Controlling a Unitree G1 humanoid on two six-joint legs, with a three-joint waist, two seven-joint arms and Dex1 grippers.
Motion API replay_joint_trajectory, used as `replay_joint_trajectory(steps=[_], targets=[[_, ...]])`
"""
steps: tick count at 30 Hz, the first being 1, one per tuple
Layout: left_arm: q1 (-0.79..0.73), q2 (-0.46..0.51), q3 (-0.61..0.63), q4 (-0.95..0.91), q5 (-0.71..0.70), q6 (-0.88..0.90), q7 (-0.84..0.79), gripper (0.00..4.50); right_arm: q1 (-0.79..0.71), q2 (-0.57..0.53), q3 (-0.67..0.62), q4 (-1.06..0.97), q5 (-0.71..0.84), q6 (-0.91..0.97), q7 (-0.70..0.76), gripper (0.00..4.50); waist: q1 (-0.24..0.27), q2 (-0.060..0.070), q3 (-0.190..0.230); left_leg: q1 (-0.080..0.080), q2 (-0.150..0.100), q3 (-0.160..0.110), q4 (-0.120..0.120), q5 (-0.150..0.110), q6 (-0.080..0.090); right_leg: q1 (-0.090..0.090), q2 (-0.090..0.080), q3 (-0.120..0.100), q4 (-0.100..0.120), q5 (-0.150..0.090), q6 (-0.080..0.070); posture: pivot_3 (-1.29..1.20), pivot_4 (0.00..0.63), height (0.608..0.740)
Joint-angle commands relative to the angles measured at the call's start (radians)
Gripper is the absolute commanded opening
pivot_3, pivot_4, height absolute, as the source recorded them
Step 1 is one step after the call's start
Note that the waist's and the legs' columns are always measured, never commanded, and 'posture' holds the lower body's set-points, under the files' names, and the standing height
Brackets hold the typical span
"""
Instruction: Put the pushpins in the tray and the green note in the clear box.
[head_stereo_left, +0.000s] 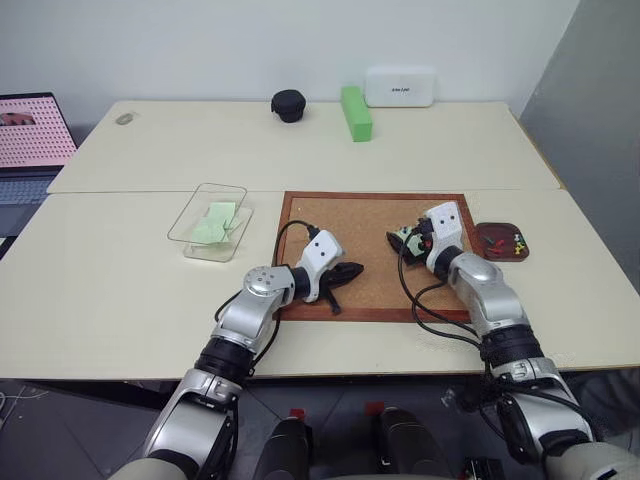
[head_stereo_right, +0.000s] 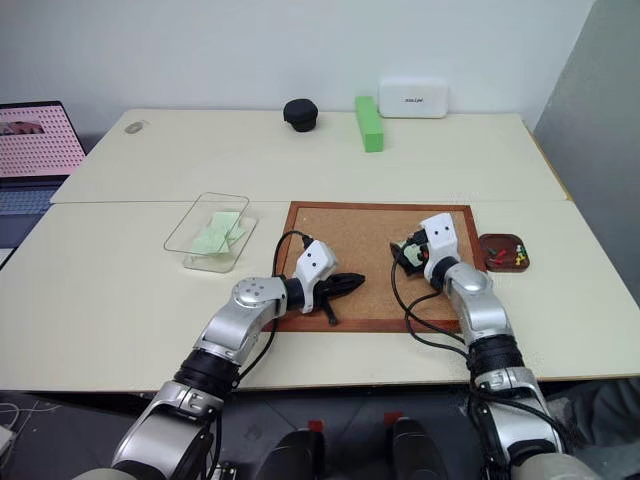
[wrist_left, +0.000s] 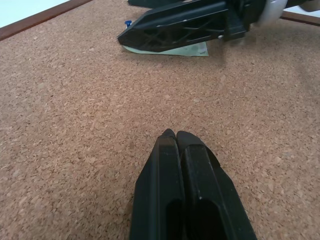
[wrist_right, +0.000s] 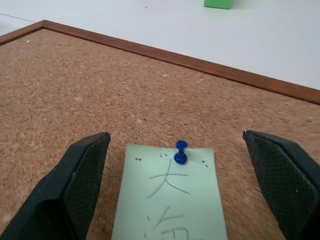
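Note:
On the corkboard (head_stereo_left: 350, 225), a pale green note (wrist_right: 170, 200) with handwriting is pinned by a blue pushpin (wrist_right: 180, 152). My right gripper (wrist_right: 175, 136) is open, one finger on each side of the note, just above the board. The same note (wrist_left: 172, 50) and pushpin (wrist_left: 128, 23) lie under it in the left wrist view. My left gripper (head_stereo_left: 350, 271) is shut and empty, low over the board's near left part. The dark red tray (head_stereo_left: 488, 248), right of the board, holds several pushpins (head_stereo_left: 514, 240). The clear box (head_stereo_left: 222, 187), left of the board, holds pale green paper (head_stereo_left: 214, 222).
A bright green block (head_stereo_left: 355, 112), a black round object (head_stereo_left: 288, 105) and a white device (head_stereo_left: 400, 86) stand along the table's far side. A laptop (head_stereo_left: 30, 135) sits at the far left. The board has a raised wooden frame (head_stereo_left: 375, 196).

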Motion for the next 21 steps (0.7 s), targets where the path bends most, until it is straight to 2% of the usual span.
replay_joint_trajectory(steps=[1, 2, 11, 14, 17, 19, 21], targets=[[0.012, 0.003, -0.021, -0.009, 0.026, 0.016, 0.002, 0.00, -0.052, 0.004, -0.013, 0.059, -0.009, -0.051, -0.002, 3.85, 0.000, 0.000, 0.000, 0.000, 0.000, 0.000, 0.000, 0.000, 0.000, 0.000, 0.000, 0.000, 0.000, 0.000, 0.000, 0.00, 0.150, 0.740], [0.012, 0.009, -0.026, -0.015, 0.030, 0.011, -0.005, 0.00, -0.060, 0.006, -0.011, 0.072, -0.011, -0.049, -0.002, 3.51, -0.001, 0.000, 0.000, 0.000, 0.000, 0.000, 0.000, 0.000, 0.000, 0.000, 0.000, 0.000, 0.000, 0.000, 0.000, 0.00, 0.150, 0.740], [-0.003, 0.033, -0.016, -0.033, 0.045, 0.007, -0.017, 0.00, -0.066, 0.000, 0.013, 0.087, -0.039, -0.056, 0.018, 1.65, -0.014, 0.000, 0.000, 0.003, 0.000, 0.000, 0.000, 0.000, 0.000, 0.002, 0.000, 0.000, 0.001, 0.000, 0.000, 0.00, 0.150, 0.740], [-0.002, 0.031, -0.017, -0.040, 0.046, 0.010, -0.016, 0.00, -0.063, -0.003, 0.012, 0.080, -0.039, -0.048, 0.022, 1.15, -0.017, 0.000, 0.000, 0.003, 0.000, 0.000, 0.000, 0.000, 0.000, 0.002, 0.000, 0.001, 0.001, 0.000, 0.000, 0.00, 0.150, 0.740], [-0.005, 0.029, -0.025, -0.039, 0.055, 0.004, -0.013, 0.00, -0.064, -0.005, 0.014, 0.078, -0.036, -0.039, 0.034, 0.40, -0.017, 0.000, 0.000, 0.003, 0.000, 0.000, 0.000, 0.000, 0.000, 0.002, 0.000, 0.001, 0.001, 0.000, 0.000, 0.00, 0.150, 0.740], [-0.006, 0.030, -0.028, -0.041, 0.058, 0.002, -0.016, 0.00, -0.066, -0.006, 0.014, 0.078, -0.034, -0.032, 0.040, 0.06, -0.017, 0.000, 0.000, 0.003, 0.000, 0.000, 0.000, 0.000, 0.000, 0.002, 0.000, 0.001, 0.001, 0.000, 0.000, 0.00, 0.150, 0.740], [-0.005, 0.030, -0.028, -0.047, 0.056, 0.006, -0.018, 0.00, -0.067, -0.008, 0.013, 0.079, -0.034, -0.029, 0.042, 0.06, -0.018, 0.000, 0.000, 0.003, 0.000, 0.000, 0.000, 0.000, 0.000, 0.002, 0.000, 0.001, 0.001, 0.000, 0.000, 0.00, 0.150, 0.740]])
